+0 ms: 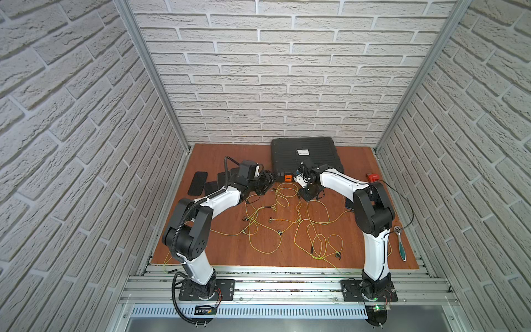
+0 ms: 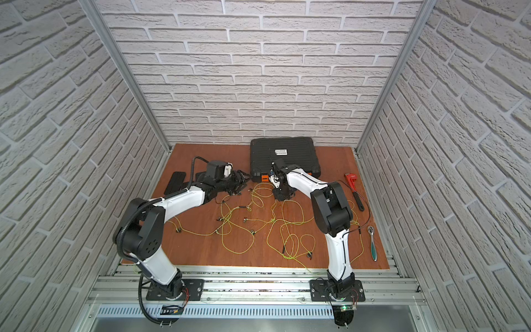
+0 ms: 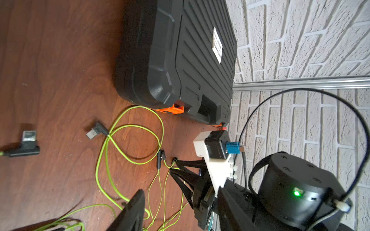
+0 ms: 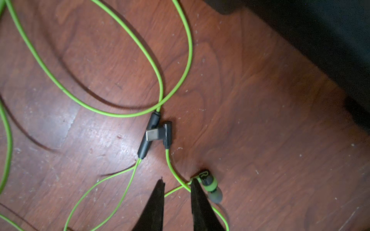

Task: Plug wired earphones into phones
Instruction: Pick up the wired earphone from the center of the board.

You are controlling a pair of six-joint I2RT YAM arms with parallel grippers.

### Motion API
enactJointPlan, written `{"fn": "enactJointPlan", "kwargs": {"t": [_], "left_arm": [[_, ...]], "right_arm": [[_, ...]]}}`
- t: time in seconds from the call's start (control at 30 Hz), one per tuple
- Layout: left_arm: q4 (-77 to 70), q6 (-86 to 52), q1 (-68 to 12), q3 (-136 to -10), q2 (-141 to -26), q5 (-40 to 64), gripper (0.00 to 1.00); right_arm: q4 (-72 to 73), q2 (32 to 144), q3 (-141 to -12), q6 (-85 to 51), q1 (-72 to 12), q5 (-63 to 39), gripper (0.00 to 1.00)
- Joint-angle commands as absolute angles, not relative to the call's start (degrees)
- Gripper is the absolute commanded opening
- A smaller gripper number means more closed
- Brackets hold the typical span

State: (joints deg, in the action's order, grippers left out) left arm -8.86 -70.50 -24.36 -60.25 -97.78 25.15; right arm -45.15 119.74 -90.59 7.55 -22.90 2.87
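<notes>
Several wired earphones [image 1: 273,218] [image 2: 250,227] lie tangled as yellow-green cables mid-table. Black phones [image 1: 198,182] [image 2: 175,182] lie at the back left, behind my left arm. My left gripper [image 1: 268,184] [image 3: 181,212] hovers near the case's front corner, open, with nothing between its fingers. Two loose plugs [image 3: 94,132] lie on the wood ahead of it. My right gripper [image 1: 309,197] [image 4: 177,185] points down at the table, narrowly open, and a thin cable crosses the gap. An earbud [image 4: 210,186] rests against one finger. A silver-tipped plug [image 4: 158,135] lies over an inline remote [image 4: 149,138] just beyond the tips.
A large black ribbed case [image 1: 306,156] [image 3: 180,60] with orange latches [image 1: 288,177] stands at the back centre. A red wrench [image 2: 353,186] and a ratchet [image 1: 400,241] lie on the right. Brick walls close in three sides.
</notes>
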Motion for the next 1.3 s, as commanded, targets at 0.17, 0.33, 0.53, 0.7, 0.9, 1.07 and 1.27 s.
{"fn": "enactJointPlan", "kwargs": {"t": [0.17, 0.33, 0.53, 0.7, 0.9, 1.07, 1.27], "left_arm": [[-9.6, -70.3, -23.4, -58.8, -96.8, 25.3, 0.58], [-9.6, -70.3, -23.2, -58.4, -96.4, 25.0, 0.59], [-9.6, -70.4, -23.3, -58.4, -96.5, 24.8, 0.58], [-11.8, -71.7, -24.4, -60.3, -98.8, 25.6, 0.58], [-17.4, -75.0, -26.0, -62.3, -102.6, 27.1, 0.58], [-19.5, -74.8, -27.2, -64.2, -105.2, 28.0, 0.58], [-19.1, -73.6, -29.6, -67.8, -108.3, 29.6, 0.55]], "right_arm": [[-47.9, 124.1, -92.2, 7.6, -23.3, 3.6, 0.24], [-50.7, 124.5, -91.6, 6.5, -23.4, 6.2, 0.16], [-53.0, 123.7, -88.9, 2.0, -23.1, 8.7, 0.06], [-44.3, 117.0, -83.1, -4.0, -22.0, 1.2, 0.06], [-37.4, 106.3, -75.9, -8.3, -21.8, -2.4, 0.06], [-36.3, 100.3, -72.0, -9.1, -21.8, -4.8, 0.06], [-34.4, 95.4, -68.6, -10.6, -22.2, -10.2, 0.05]]}}
